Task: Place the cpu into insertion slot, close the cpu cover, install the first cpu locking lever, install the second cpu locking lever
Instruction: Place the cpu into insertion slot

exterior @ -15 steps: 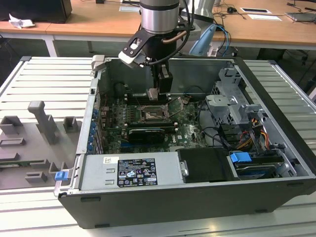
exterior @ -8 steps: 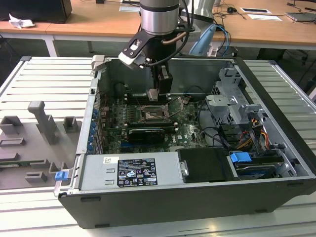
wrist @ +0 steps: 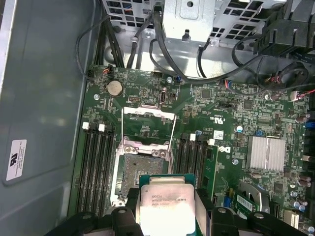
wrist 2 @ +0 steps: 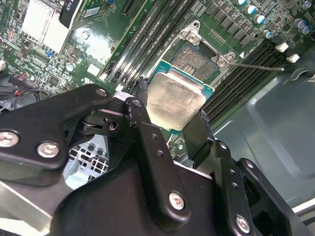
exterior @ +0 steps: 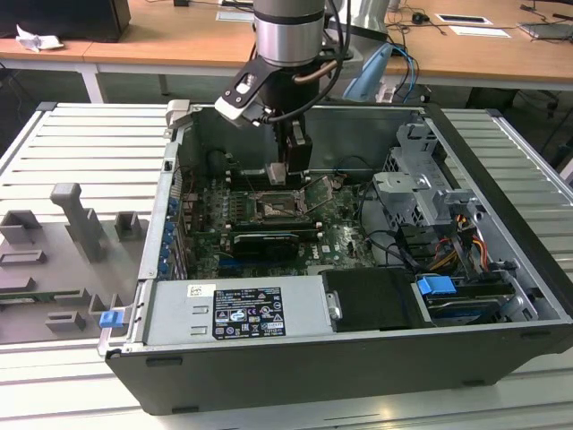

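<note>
Fingers: my fingers point(wrist 2: 147, 135) are closed on two opposite edges of the cpu point(wrist 2: 174, 98), spread just as wide as the chip and gripping nothing else.
Cpu: it hangs in my grip with its pale metal top facing the second wrist view. In the first wrist view the cpu point(wrist: 167, 206) hovers just beside the near edge of the insertion slot point(wrist: 142, 169), not seated in it.
Insertion slot: its dark centre lies bare on the motherboard point(wrist: 221, 105), between two banks of memory slots point(wrist: 96, 164).
Cpu cover: the cpu cover point(wrist: 147, 123) is swung open, away from the slot's centre, on the side toward the drive cage point(wrist: 189, 19).
Locking lever: a thin locking lever point(wrist 2: 256, 66) sticks out from the slot's corner across the memory slots.
Setting: in the exterior view my arm point(exterior: 286, 40) reaches down into an open computer case point(exterior: 358, 358), which lies on the slatted bench point(exterior: 81, 134).
</note>
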Robot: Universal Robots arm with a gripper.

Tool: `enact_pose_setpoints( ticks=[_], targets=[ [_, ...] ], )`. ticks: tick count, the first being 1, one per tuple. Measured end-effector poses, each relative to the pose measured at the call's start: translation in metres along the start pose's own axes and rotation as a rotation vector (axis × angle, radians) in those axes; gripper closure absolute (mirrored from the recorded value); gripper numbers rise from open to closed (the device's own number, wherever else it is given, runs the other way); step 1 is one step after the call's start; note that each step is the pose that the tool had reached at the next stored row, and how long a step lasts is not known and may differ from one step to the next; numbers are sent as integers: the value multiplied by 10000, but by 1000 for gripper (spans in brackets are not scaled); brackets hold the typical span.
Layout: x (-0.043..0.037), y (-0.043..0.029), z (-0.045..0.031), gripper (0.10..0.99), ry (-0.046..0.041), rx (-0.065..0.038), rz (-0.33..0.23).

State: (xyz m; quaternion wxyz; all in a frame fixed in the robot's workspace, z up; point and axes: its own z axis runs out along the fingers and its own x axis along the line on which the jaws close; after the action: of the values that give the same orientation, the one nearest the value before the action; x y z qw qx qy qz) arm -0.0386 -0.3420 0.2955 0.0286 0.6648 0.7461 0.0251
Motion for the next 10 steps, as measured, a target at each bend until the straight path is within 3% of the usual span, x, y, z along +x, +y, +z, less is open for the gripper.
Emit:
enact_pose_setpoints(
  ticks=[10],
  targets=[
    [0, -4, 55, 553, -21, 30, 315]
  ],
)
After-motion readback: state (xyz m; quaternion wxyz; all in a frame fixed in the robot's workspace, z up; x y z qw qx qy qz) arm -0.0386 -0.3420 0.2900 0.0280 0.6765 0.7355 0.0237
